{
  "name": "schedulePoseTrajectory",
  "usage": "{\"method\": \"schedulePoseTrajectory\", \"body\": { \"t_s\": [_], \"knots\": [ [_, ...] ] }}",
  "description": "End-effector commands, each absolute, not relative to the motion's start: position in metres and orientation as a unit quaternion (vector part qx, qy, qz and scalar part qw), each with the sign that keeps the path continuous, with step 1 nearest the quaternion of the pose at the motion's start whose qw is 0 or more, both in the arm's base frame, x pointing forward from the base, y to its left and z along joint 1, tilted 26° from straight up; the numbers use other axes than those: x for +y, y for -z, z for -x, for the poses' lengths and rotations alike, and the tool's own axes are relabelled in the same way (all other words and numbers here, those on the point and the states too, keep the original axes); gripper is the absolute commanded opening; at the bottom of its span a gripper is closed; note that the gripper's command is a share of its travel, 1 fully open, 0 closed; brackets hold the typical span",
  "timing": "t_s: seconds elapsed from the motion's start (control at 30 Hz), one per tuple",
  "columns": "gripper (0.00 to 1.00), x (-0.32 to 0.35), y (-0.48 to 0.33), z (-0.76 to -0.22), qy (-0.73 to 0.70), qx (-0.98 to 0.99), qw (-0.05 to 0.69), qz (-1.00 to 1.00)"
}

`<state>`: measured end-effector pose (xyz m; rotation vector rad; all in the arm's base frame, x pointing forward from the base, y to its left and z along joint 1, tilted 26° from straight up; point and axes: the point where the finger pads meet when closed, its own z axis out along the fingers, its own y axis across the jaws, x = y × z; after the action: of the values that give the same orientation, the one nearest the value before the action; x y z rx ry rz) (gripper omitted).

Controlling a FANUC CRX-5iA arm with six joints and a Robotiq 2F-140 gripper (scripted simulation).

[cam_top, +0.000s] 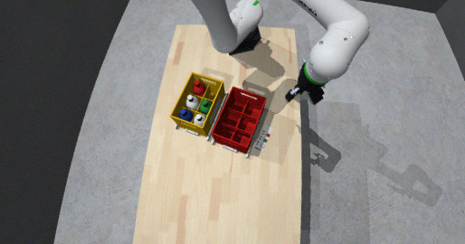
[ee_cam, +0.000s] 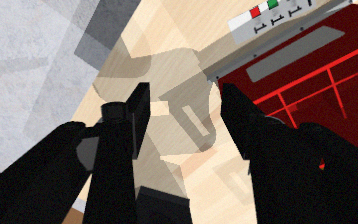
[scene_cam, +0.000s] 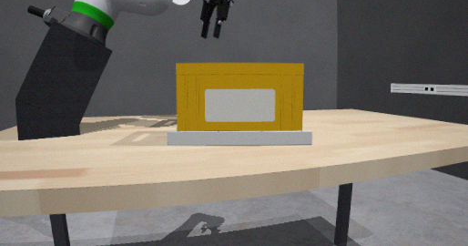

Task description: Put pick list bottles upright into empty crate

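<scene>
The yellow crate (cam_top: 200,100) holds a red-label bottle (cam_top: 198,88), a green one (cam_top: 205,106), a blue one (cam_top: 185,114) and two white ones (cam_top: 192,102) (cam_top: 199,119), all upright. The empty red crate (cam_top: 239,118) stands right beside it. The pick list (cam_top: 263,138) lies along the red crate's right side. In the wrist view the pick list (ee_cam: 270,15) shows a red and a green swatch, each with a 1; the rest runs off the edge. My gripper (ee_cam: 185,99) is open and empty, high above the table's right edge beside the red crate (ee_cam: 305,75).
In the side view the yellow crate (scene_cam: 239,97) hides the red crate, and my gripper (scene_cam: 210,29) hangs well above it. The arm's base (cam_top: 246,45) stands at the table's far end. The table's right edge runs close under my gripper.
</scene>
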<state>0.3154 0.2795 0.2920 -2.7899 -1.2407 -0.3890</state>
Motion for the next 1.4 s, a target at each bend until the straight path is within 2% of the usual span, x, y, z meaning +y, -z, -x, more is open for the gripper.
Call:
{"method": "schedulePoseTrajectory", "body": {
  "t_s": [0.0,0.93,1.37],
  "knots": [
    [0.44,0.289,-0.293,-0.301,0.140,-0.388,0.022,0.911],
    [0.44,0.346,-0.304,-0.209,0.221,-0.327,0.041,0.918],
    [0.44,0.346,-0.304,-0.209,0.221,-0.327,0.041,0.918]
  ]
}}
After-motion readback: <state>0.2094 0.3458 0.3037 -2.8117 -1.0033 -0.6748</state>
